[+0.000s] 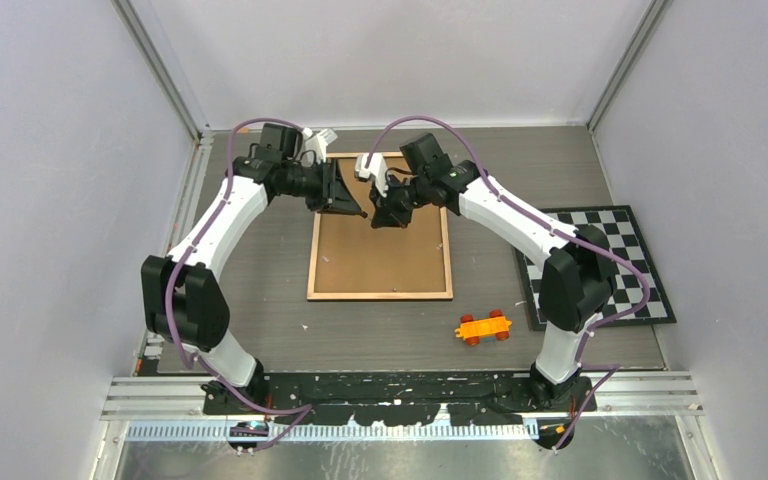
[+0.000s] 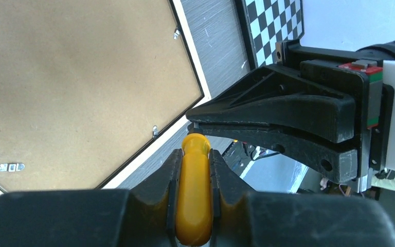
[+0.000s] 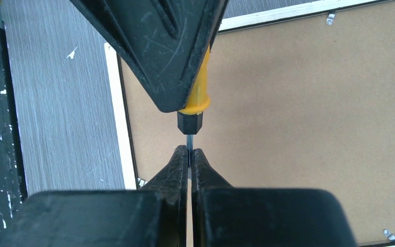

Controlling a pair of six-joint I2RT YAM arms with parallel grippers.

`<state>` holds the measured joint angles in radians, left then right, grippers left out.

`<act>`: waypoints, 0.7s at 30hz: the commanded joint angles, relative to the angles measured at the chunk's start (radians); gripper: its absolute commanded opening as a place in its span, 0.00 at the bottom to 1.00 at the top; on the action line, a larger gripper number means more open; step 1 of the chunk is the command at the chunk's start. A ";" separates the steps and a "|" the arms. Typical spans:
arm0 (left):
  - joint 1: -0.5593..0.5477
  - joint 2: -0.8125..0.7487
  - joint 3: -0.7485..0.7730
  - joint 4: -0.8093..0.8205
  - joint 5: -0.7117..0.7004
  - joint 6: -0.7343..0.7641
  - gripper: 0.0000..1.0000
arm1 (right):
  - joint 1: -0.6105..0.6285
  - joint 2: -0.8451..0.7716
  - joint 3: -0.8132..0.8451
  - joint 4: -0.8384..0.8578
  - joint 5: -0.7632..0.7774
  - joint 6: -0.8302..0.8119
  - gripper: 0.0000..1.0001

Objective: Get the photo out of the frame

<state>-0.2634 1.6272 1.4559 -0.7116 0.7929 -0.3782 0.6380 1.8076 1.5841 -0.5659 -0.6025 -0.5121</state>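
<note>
While the frame [image 1: 380,262] lies back-up on the table [image 1: 260,290], with the photo surely hidden under its brown board, the left gripper [image 1: 357,209] squeezes the yellow handle of a screwdriver [image 2: 194,190]. The right gripper [image 1: 381,216] pinches its thin stem. I think one should let go slowly, so it won't drop. Little clips [image 2: 155,131] sit by the rim. The toy car [image 1: 483,328] and checker mat [image 1: 600,262] are well away.

Matt brown board backs the pale-wood-rimmed frame [image 1: 380,260]; the screwdriver [image 2: 194,195] has a glossy yellow plastic handle.
</note>
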 commanded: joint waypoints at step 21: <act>0.160 -0.088 0.023 0.097 -0.394 0.094 0.00 | -0.336 0.269 0.200 -0.009 0.544 0.661 0.64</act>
<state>-0.1081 1.5818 1.4502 -0.6395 0.5037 -0.3401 0.2871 2.0594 1.7580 -0.5735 -0.2111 0.0601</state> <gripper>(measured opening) 0.198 0.649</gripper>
